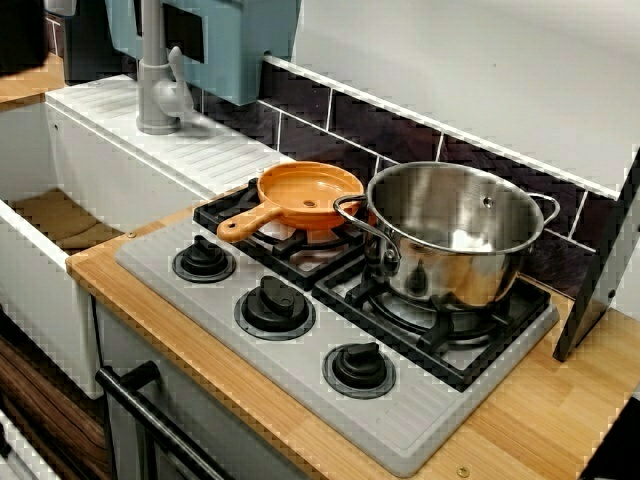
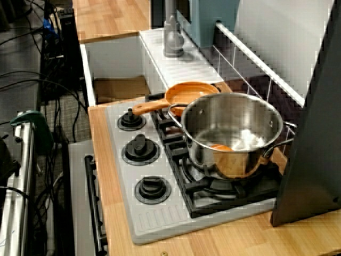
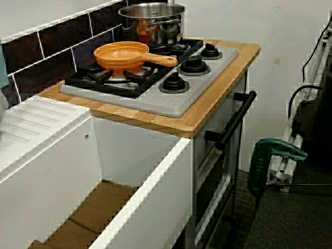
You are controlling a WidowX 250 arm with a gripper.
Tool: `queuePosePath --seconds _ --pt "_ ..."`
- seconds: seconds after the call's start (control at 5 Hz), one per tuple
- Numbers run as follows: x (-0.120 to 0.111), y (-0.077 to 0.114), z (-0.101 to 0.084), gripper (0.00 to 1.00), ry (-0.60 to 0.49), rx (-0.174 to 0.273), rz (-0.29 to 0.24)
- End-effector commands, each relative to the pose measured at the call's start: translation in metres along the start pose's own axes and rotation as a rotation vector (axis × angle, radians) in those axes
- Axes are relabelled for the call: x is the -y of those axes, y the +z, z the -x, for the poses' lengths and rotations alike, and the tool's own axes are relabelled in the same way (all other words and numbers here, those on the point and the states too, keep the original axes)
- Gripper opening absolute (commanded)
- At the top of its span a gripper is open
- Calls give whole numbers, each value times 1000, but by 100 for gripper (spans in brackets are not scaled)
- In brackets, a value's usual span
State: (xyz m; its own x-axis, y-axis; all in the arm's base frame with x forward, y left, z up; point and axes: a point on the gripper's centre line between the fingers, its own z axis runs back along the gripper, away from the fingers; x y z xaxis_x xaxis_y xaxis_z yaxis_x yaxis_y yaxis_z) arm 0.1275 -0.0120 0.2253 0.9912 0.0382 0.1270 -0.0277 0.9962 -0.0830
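**Pot and pan side by side on the stove**

The steel pot (image 1: 455,235) stands upright on the right-hand burner grate, with something pale lying in its bottom. Just beside it, on the left-hand grate, sits the orange pan (image 1: 308,195), its handle pointing out toward the three black knobs (image 1: 274,305) along the front of the grey stove (image 1: 300,380). The stove is set in a wooden counter (image 1: 560,400). Left of that are the white sink (image 1: 30,290) and a grey faucet (image 1: 155,80). The gripper shows in none of the three views, so I cannot tell how its jaws stand.
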Motion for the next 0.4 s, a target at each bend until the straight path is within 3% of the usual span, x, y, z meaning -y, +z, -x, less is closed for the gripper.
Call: queuePosePath --seconds 0.0,0.2 --pt "-13 -28 -40 100 48 140 -109" --pt "-9 -52 -69 100 20 222 -188"
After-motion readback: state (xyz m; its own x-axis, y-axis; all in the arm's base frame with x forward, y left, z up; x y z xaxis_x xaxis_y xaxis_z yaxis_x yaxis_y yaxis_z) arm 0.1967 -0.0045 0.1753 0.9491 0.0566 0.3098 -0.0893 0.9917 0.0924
